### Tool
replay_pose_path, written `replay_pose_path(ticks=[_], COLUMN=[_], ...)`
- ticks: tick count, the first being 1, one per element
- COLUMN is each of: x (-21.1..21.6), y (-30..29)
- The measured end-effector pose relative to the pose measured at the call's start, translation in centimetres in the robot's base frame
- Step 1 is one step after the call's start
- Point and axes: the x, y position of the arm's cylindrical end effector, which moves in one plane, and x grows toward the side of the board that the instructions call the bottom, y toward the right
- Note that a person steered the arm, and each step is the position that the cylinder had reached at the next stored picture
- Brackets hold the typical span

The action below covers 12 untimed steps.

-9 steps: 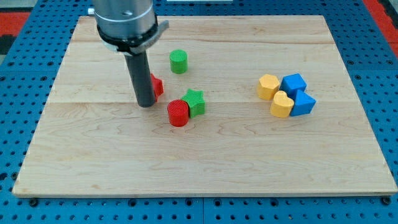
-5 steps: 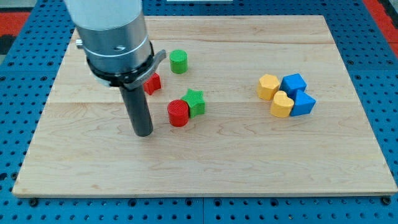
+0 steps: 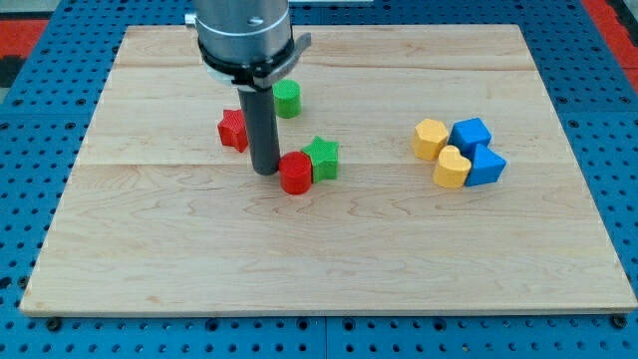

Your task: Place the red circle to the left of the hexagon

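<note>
The red circle (image 3: 296,173) lies near the board's middle, touching a green star (image 3: 322,158) on its upper right. My tip (image 3: 265,170) rests on the board right against the red circle's left side. The yellow hexagon (image 3: 431,139) sits far to the view's right, at the upper left of a tight cluster with a yellow heart (image 3: 451,167) and two blue blocks (image 3: 471,134) (image 3: 485,166).
A red block (image 3: 233,130) lies left of the rod and a green circle (image 3: 287,98) just above right of it. The wooden board (image 3: 329,259) sits on a blue pegboard table.
My tip swung down and left, then came back right to the red circle's left side. The red circle and green star have shifted slightly to the right.
</note>
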Motion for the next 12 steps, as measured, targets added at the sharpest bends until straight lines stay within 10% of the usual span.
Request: replay_pose_path(ticks=[8, 12], x=[4.1, -5.6], y=[16.6, 8.9])
